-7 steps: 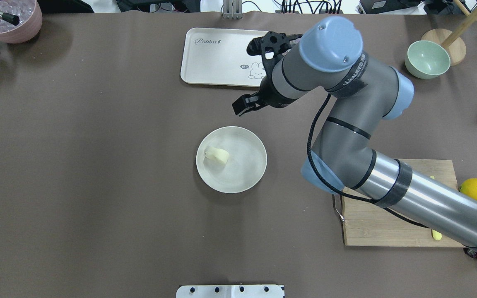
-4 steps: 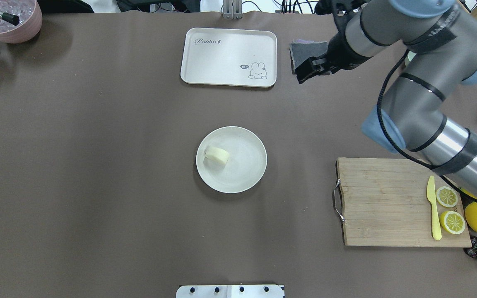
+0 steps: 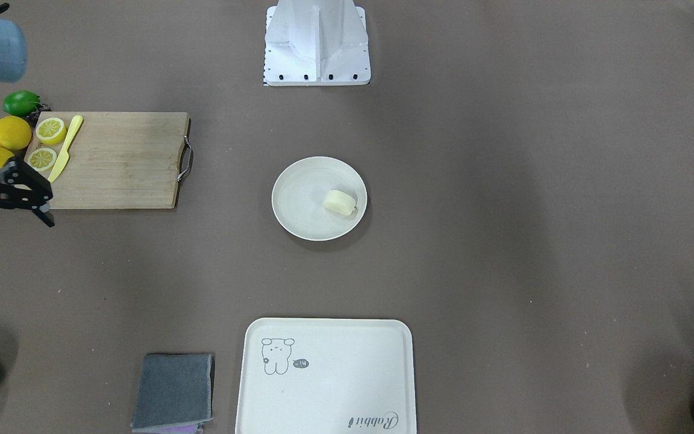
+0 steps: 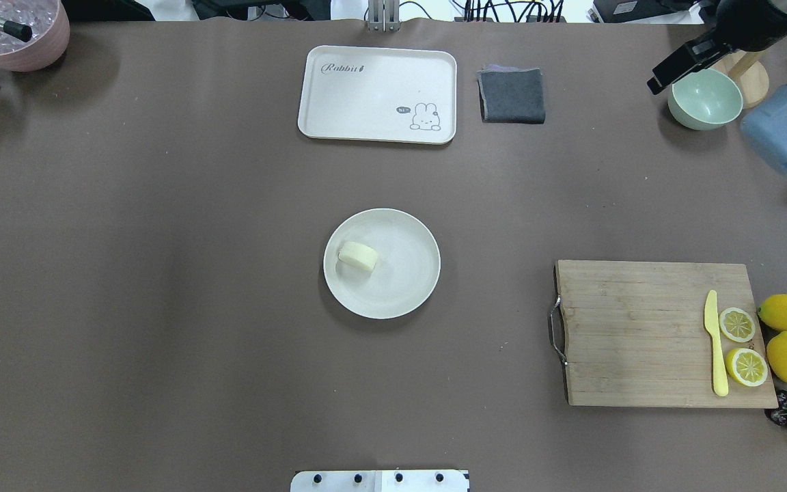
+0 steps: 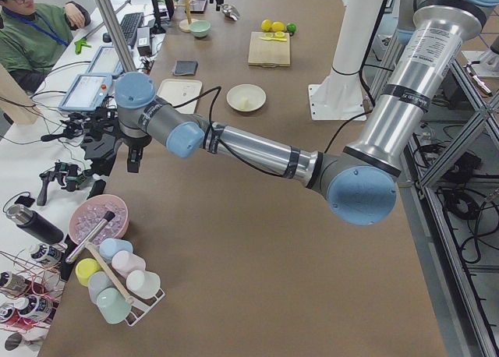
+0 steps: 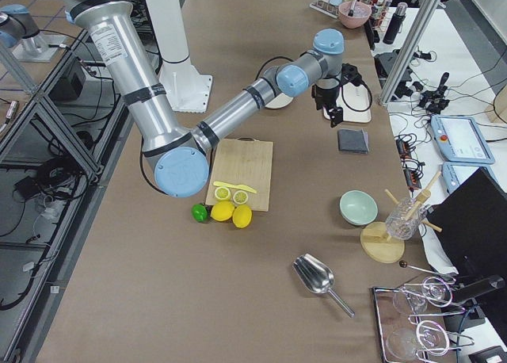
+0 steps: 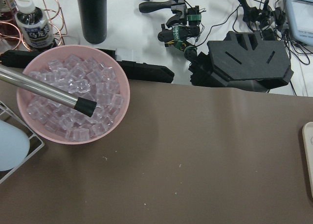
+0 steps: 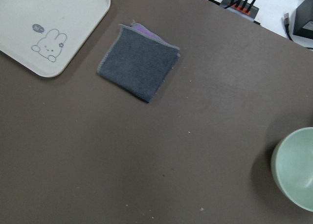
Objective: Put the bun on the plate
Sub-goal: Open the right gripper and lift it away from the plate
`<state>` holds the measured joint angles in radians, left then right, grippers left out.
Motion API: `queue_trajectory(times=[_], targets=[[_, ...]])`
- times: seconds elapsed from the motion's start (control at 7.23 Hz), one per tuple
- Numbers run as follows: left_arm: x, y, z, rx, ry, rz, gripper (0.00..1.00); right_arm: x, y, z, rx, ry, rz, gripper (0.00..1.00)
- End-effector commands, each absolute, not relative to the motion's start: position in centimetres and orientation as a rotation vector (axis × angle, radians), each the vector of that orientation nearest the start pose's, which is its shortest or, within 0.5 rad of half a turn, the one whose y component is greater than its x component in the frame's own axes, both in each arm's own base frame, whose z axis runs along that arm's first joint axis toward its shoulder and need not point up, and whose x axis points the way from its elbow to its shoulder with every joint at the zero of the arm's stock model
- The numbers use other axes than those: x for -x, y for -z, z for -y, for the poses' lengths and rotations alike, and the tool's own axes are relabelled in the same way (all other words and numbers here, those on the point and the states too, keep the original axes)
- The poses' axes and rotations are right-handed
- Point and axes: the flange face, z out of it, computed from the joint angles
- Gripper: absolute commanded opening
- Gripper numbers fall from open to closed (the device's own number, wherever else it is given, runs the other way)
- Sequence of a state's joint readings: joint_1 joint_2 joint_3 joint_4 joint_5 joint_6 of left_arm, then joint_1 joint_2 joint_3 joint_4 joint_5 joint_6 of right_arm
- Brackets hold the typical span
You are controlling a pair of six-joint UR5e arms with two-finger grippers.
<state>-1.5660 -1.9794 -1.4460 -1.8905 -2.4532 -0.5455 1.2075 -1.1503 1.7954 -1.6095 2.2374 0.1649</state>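
The small pale cream-yellow soft bun [image 4: 357, 255] lies on the round cream-white plate [image 4: 421, 287], on the half farther from the right pincer [image 3: 11, 236], well apart from it. That pincer hangs just beside the pale green bowl [image 4: 705, 101]. The front-facing view shows its fingers spread and empty; the overhead view catches one finger. The left arm stretches high above the desk [image 4: 161, 273]. The left pincer [image 5: 131, 156] appears only from the side, but it is open.
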Motion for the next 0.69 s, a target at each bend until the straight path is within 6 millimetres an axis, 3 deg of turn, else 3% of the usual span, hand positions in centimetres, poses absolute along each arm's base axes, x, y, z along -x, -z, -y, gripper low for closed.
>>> queue_trajectory(times=[0.0,0.14,0.42,0.55], targets=[[8.0,-44.8,66.4,-0.197,0.318,-0.948,0.98,9.3,-34.8,60.4,-0.382,0.345,0.752,1.00],[8.1,-44.3,66.6,-0.182,0.328,-0.944,0.98,7.1,-35.1,60.4,-0.373,0.319,0.759,1.00],[9.7,-44.5,65.9,-0.147,0.370,-0.937,0.98,2.9,-38.0,59.5,-0.359,0.283,0.773,1.00],[9.7,-43.6,65.5,-0.118,0.382,-0.933,0.98,1.1,-39.2,59.4,-0.351,0.248,0.767,1.00]])
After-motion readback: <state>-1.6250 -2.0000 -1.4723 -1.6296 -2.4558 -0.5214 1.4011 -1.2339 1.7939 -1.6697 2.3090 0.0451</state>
